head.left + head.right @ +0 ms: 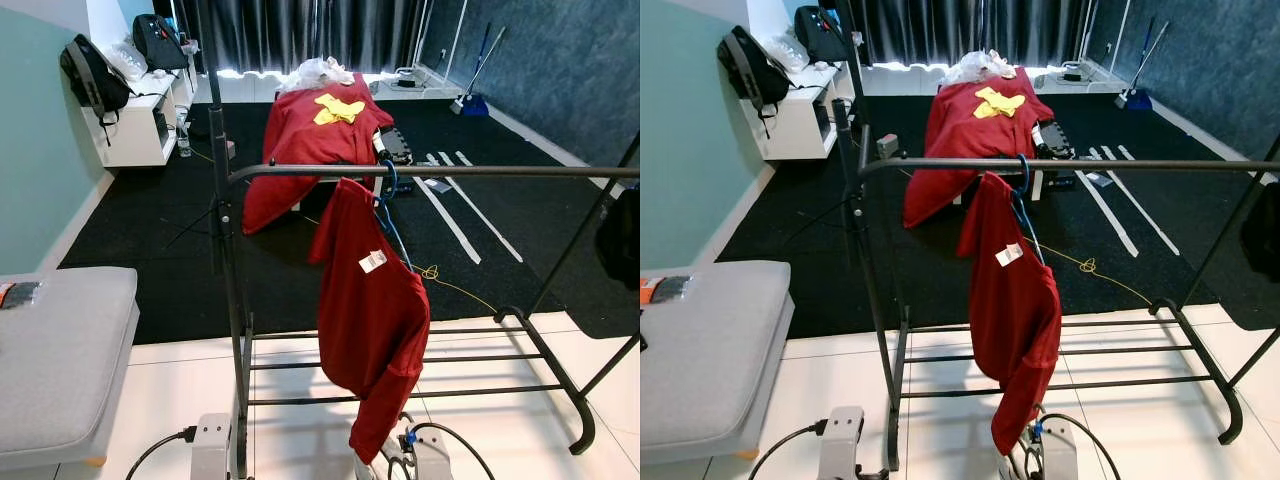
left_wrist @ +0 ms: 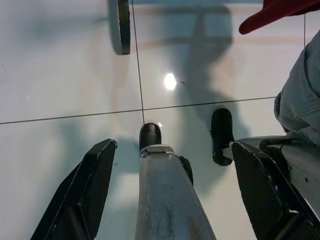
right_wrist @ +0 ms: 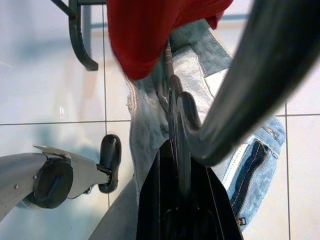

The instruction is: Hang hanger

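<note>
Already, in head view, blue hanger (image 1: 388,205) w/ red shirt (image 1: 368,310) hangs on rack rail (image 1: 430,171). L wrist view: left gripper (image 2: 175,165) fingers wide over tiles (image 2: 60,60). R wrist view: right gripper (image 3: 181,175) fingers narrow, gripping dark hanger (image 3: 187,120) w/ jeans (image 3: 200,80).

No text, brand, number or sign could be read. A white tag (image 1: 372,261) was fixed to the red garment (image 1: 372,320) hanging on the rack rail (image 1: 430,171), but any printing on it was too small to make out.
</note>
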Available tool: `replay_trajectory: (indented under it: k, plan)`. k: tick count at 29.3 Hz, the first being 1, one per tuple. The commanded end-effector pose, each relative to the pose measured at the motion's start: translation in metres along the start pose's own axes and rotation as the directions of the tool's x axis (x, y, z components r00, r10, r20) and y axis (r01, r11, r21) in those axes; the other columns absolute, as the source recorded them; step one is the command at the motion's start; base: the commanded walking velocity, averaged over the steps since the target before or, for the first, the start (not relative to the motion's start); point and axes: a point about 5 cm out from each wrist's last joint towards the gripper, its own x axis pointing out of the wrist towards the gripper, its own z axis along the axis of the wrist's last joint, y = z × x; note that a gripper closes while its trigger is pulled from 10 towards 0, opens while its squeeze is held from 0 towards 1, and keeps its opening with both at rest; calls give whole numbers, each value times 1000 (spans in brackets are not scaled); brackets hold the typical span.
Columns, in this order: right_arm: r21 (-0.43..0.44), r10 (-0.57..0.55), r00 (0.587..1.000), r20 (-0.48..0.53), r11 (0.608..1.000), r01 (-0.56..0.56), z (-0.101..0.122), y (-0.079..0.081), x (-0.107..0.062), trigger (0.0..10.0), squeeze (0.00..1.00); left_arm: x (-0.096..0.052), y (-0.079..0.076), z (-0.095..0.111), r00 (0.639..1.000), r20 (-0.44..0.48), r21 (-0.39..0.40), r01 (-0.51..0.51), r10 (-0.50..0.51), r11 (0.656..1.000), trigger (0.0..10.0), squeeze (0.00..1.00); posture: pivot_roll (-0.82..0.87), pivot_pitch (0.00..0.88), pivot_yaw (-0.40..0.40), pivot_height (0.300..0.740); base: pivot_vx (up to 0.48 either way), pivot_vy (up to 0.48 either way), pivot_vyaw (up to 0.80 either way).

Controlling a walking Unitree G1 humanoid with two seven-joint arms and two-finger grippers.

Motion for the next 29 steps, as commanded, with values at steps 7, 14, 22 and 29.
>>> replay_trajectory:
  k: [7, 14, 22, 29]
  plan:
    - [4, 22, 999, -48, 1000, -22, -8, 15, 2, 10000, 0, 1, -4, 0, 1000, -13, 15, 10, -10, 1000, 10000, 0, 66, 0, -46, 740, 0, 0, 0]
    - [3, 20, 999, -38, 1000, -20, -2, 19, 4, 10000, 0, 1, -2, 1, 1000, -27, -10, 6, -7, 1000, 10000, 0, 74, 0, -53, 740, 0, 0, 0]
    - [17, 2, 999, -37, 1000, -2, 2, 7, 3, 10000, 0, 0, 5, -2, 999, -44, -26, 2, -3, 1000, 10000, 0, 68, 0, -34, 740, 0, 0, 0]
    - [12, 0, 999, -48, 1000, 1, -4, 6, 2, 10000, 0, -1, 5, -14, 998, -65, -34, 5, -8, 999, 10000, 0, 60, 0, -29, 740, 0, 0, 0]
